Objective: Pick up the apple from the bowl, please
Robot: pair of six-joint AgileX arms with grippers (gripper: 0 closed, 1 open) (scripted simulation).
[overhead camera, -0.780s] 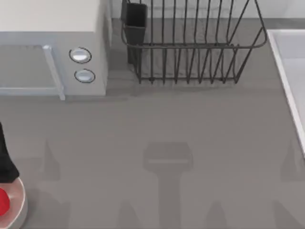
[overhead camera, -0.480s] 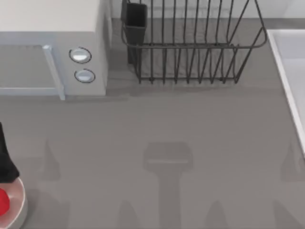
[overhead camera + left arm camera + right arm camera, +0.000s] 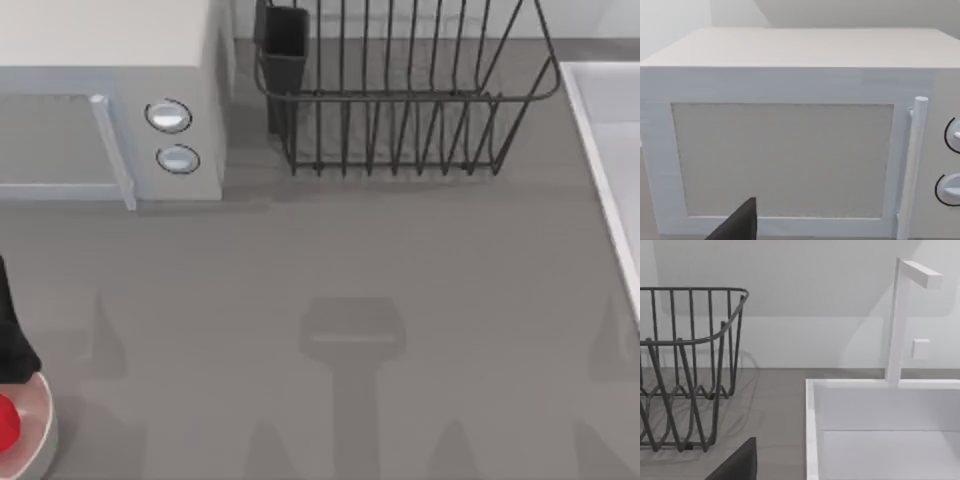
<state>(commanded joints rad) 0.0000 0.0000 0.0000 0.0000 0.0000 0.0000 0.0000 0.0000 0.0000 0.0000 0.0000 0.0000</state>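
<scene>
The apple (image 3: pixel 6 424) sits in the bowl (image 3: pixel 42 425) at the counter's (image 3: pixel 350 260) near-left corner, and nothing has shifted in the last second. Your left arm (image 3: pixel 12 345) hangs just above it; I cannot tell whether its claw is apart or together. You haven't lifted it yet.

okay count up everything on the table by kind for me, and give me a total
Apple: 1, red, in the bowl at the table's left edge
Bowl: 1, off-white
Microwave: 1
Wire dish rack: 1
Dark cup: 1, at the rack's left end
Sink: 1, with 1 faucet
Total: 7
</scene>
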